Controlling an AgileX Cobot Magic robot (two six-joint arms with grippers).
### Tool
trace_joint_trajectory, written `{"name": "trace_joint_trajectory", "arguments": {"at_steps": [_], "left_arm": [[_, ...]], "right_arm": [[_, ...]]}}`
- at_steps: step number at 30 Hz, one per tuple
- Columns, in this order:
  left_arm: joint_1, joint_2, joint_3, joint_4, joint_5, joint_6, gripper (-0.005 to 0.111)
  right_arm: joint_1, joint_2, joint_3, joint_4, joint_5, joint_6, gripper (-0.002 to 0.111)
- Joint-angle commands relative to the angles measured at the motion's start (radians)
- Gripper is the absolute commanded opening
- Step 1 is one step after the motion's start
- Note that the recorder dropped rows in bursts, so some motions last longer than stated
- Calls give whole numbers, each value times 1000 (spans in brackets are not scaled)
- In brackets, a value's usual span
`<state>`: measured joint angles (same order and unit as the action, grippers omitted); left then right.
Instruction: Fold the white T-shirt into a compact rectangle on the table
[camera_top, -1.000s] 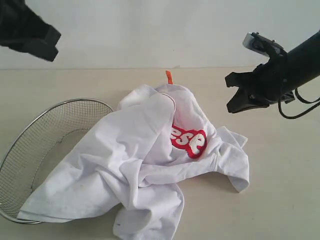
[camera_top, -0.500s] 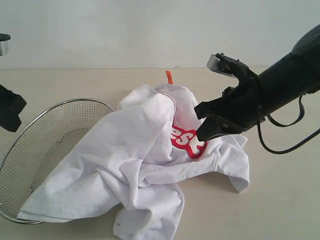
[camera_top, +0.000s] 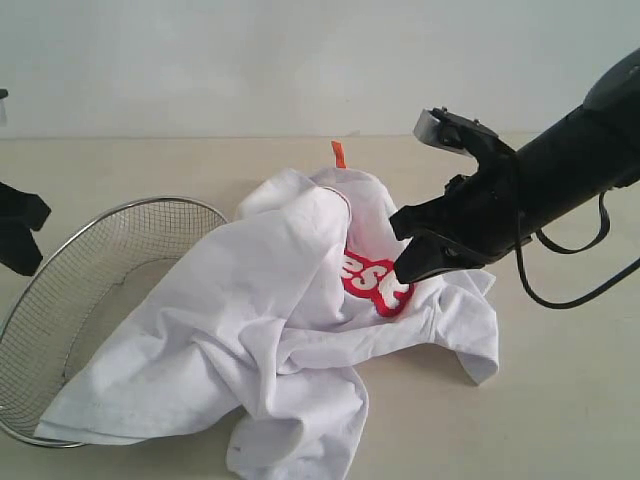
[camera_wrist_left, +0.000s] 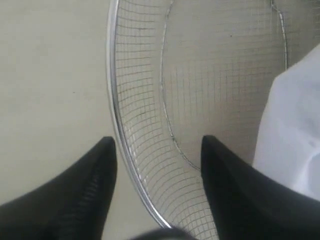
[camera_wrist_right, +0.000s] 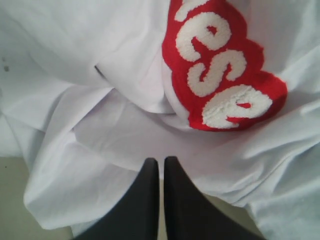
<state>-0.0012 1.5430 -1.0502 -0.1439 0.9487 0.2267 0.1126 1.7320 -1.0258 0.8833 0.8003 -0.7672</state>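
**Crumpled tee waiting to be spread flat**

The white short-sleeved cotton T-shirt (camera_top: 270, 340) is lying in a crumpled heap around the middle of the broad beige tabletop (camera_top: 560, 400). Its small orange collar tag (camera_top: 338, 154) is pointing toward the far edge. One lower part is draping over the round steel wire-mesh basket (camera_top: 100, 250), which is sitting by the left edge.

The right gripper (camera_top: 405, 270) is hovering just over the red band of white lettering (camera_top: 375, 280), its two black fingers pressed together with nothing between them. The left gripper (camera_wrist_left: 157, 145) is hanging above the basket's rim with its jaws standing wide apart, holding nothing.

Folding is, by my reading, not yet under way; the step in hand is getting the left gripper onto the basket's rim to move the basket. Flattening the cloth well afterwards is meaning that the right gripper is parting its fingers before descending and taking a single layer at a hem or shoulder, not the bunched chest. The left one is best aiming for the basket's rim, easing the mesh clear of the cloth so nothing is snagging.
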Motion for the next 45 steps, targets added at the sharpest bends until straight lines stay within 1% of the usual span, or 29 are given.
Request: {"name": "trace_joint_trajectory", "arguments": {"at_steps": [1,6,13,17,32,34,35,37,42,45], "left_arm": [[5,52,4,-36,-29,39,50],[5,82,4,-12,-50,39,50],[20,104,4,10,-133,39,50],[32,148,4,18,-137,39,50],[32,280,4,-2,-193,39,49],[32,293,4,-2,-207,37,46],[32,295,4,-2,-214,30,42],[32,297,4,-7,-225,30,32],[32,297,4,-25,-251,28,4],[32,297,4,-25,-272,23,5]], "right_arm": [[1,-11,2,-8,5,-9,0],[1,-11,2,-8,7,-16,0],[1,-11,2,-8,10,-17,0],[1,-11,2,-8,11,-19,0],[1,-11,2,-3,12,-28,0],[1,-11,2,-3,12,-28,0],[1,-11,2,-3,12,-28,0],[1,-11,2,-3,12,-28,0],[1,-11,2,-3,12,-28,0],[1,-11,2,-3,12,-28,0]]}}
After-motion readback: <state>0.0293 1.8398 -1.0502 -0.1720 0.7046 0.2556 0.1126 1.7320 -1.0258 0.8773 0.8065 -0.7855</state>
